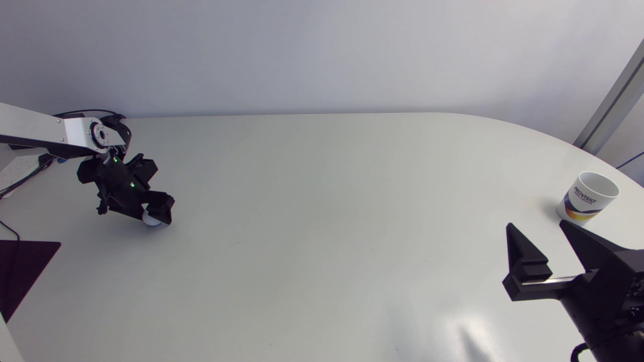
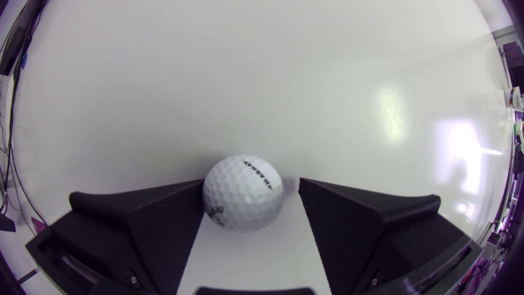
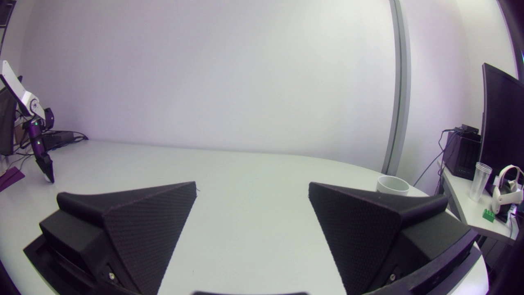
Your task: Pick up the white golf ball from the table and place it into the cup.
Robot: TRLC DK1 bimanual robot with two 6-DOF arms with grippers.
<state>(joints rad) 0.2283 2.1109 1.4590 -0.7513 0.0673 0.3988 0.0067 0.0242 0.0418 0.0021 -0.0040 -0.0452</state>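
Sitting between the 2 fingers of the left pincer (image 2: 251,182), the white golf ball (image 2: 242,192) rests on the table (image 2: 262,82), at the table's left side as the head view shows. It is judged to be a small, light, hard sphere with a dimpled but slick shell. It is stiff and not fragile, but apt to roll away at a nudge and to squirt out of a pinch set off-centre. The best hold looks to be across its widest girth, 1 wedge face on each opposite side, low enough to meet the ball at its middle.

The left pincer stands parted, a little wider than the ball. One finger (image 2: 163,221) appears to touch the ball's side, while the other finger (image 2: 352,221) is apart from it with a strip of table showing between, so nothing is gripped yet.

Well apart, at the table's right side, the right pincer (image 1: 537,226) hangs spread wide and empty, touching nothing. Just beyond it stands the cup (image 1: 586,196), upright with its mouth up, near the table's edge.
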